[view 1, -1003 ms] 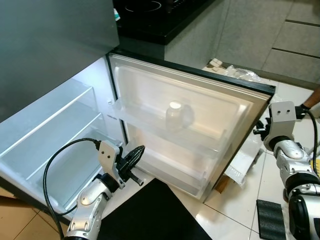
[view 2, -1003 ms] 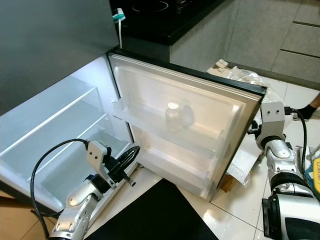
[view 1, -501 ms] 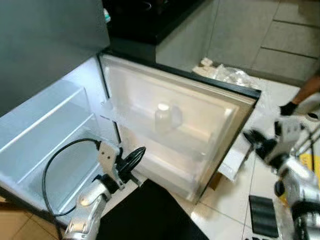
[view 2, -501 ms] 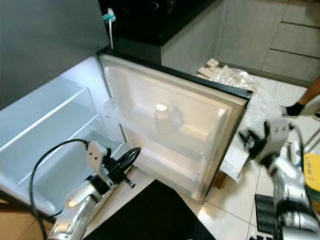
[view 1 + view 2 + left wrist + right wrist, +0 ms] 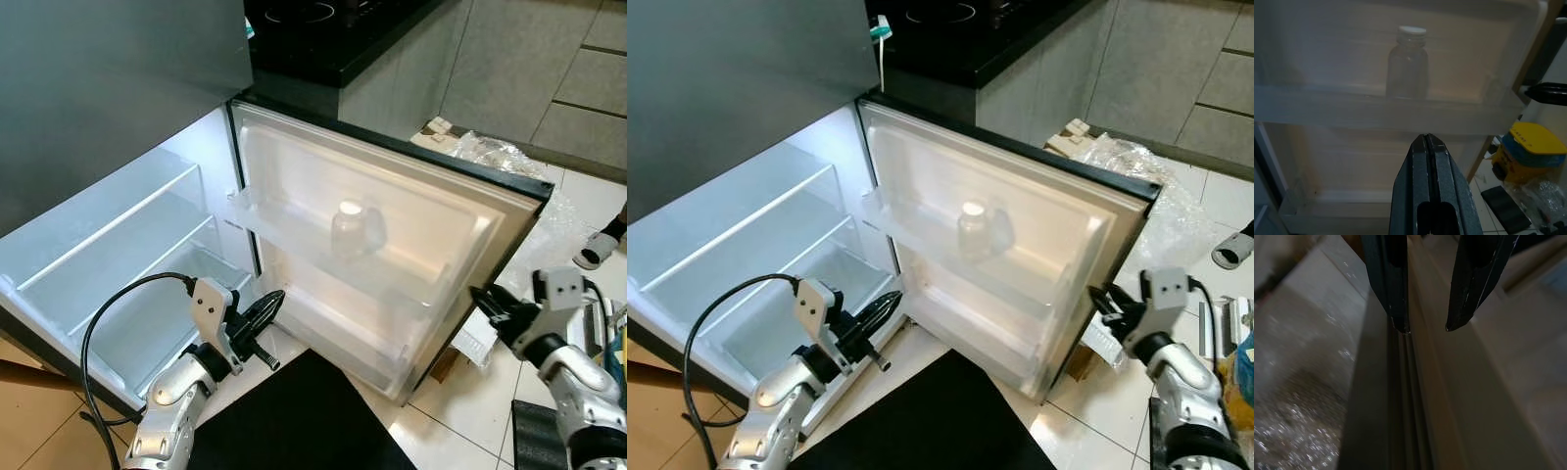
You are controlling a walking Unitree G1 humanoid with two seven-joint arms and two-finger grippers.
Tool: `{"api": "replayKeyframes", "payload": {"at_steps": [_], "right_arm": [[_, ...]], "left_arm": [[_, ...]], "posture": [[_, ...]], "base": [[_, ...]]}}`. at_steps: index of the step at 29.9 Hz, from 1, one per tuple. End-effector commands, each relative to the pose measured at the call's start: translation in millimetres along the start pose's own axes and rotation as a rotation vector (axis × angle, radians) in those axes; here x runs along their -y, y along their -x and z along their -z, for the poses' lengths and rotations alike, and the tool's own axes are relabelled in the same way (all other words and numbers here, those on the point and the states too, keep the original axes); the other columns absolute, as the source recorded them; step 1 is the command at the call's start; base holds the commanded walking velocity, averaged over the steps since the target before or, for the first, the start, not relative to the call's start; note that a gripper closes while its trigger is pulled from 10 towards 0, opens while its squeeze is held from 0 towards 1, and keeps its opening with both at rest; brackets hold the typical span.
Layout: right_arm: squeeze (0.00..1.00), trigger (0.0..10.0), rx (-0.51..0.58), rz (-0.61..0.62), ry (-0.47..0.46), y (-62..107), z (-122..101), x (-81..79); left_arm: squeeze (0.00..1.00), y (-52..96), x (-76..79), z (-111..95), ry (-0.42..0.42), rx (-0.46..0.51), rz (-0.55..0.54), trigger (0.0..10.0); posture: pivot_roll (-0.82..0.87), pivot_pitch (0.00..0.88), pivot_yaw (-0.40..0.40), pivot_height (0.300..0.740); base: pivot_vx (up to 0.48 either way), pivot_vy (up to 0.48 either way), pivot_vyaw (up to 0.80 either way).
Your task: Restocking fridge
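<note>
Clear white-capped bottle, seemingly empty, on door shelf; left gripper closed, right gripper parted, both empty.

The right pincer has come down from up beside the fridge door to the door's outer edge, its fingers apart around that edge.
</note>
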State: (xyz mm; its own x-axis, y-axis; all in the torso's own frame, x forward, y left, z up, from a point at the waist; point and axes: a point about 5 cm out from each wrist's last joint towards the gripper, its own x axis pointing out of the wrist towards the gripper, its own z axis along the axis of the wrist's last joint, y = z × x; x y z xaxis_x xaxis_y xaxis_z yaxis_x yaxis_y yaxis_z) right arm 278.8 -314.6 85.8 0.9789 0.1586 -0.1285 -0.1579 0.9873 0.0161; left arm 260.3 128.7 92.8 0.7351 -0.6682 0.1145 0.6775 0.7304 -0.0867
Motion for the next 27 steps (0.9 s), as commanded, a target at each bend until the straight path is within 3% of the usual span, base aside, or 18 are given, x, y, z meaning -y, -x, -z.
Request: {"api": "replayKeyframes", "payload": {"at_steps": [1, 3, 4, 6, 7, 9, 11, 15, 20, 23, 27], "right_arm": [[0.00, 10.0, -0.009, -0.052, -0.041, 6.9, 1, -2.3], [0.00, 10.0, -0.043, -0.222, -0.095, 21.2, 5, -14.6], [0.00, 10.0, -0.043, -0.222, -0.095, 21.2, 5, -14.6], [0.00, 10.0, -0.183, -0.308, -0.056, 34.1, 22, -19.2], [0.00, 10.0, -0.281, -0.292, -0.019, 39.0, 33, -15.3], [0.00, 10.0, -0.472, -0.084, 0.127, 47.3, 55, 10.5], [0.00, 10.0, -0.524, 0.071, 0.218, 50.4, 58, 27.8], [0.00, 10.0, -0.425, 0.494, 0.252, 47.9, 28, 67.1], [0.00, 10.0, -0.328, 0.591, 0.215, 42.5, 8, 75.1], [0.00, 10.0, -0.206, 0.618, 0.158, 20.5, -18, 74.0], [0.00, 10.0, -0.164, 0.656, 0.146, 3.6, -33, 72.0]], "left_arm": [[0.00, 4.2, -1.3, 2, -0.002, -0.020, -0.001, 10.0], [0.00, 6.0, -1.3, 2, 0.001, -0.018, -0.006, 10.0], [0.00, 6.0, -1.3, 2, 0.001, -0.018, -0.006, 10.0], [0.00, 7.5, -0.6, 4, 0.004, -0.021, -0.009, 10.0], [0.00, 7.7, -0.3, 4, 0.004, -0.023, -0.009, 10.0], [0.00, 7.3, 0.0, 5, 0.005, -0.027, -0.008, 10.0], [0.00, 6.8, -0.1, 5, 0.004, -0.029, -0.008, 10.0], [0.00, 4.7, -2.0, 4, 0.001, -0.029, -0.001, 10.0], [0.00, 3.0, -2.1, 2, 0.001, -0.025, 0.006, 10.0], [0.00, 0.8, -0.3, 0, 0.004, -0.020, 0.015, 10.0], [0.00, 1.5, 1.2, 1, 0.006, -0.023, 0.021, 10.0]], "posture": [[-0.08, 0.091, 0.018, 0.740], [-0.08, 0.087, 0.015, 0.740], [-0.08, 0.087, 0.015, 0.740], [-0.09, 0.088, 0.019, 0.740], [-0.09, 0.089, 0.019, 0.740], [-0.09, 0.090, 0.022, 0.740], [-0.09, 0.092, 0.025, 0.740], [-0.10, 0.103, 0.031, 0.740], [-0.09, 0.106, 0.030, 0.740], [-0.09, 0.126, 0.035, 0.740], [-0.07, 0.140, 0.039, 0.740]], "base": [[0.000, 0.000, 0.00], [0.000, 0.000, 0.00], [0.000, 0.000, 0.00], [0.000, 0.000, 0.00], [0.000, 0.000, 0.00], [0.000, 0.000, 0.00], [0.000, 0.000, 0.00], [0.000, 0.000, 0.00], [0.000, 0.000, 0.00], [0.000, 0.000, 0.00], [0.000, 0.000, 0.00]]}}
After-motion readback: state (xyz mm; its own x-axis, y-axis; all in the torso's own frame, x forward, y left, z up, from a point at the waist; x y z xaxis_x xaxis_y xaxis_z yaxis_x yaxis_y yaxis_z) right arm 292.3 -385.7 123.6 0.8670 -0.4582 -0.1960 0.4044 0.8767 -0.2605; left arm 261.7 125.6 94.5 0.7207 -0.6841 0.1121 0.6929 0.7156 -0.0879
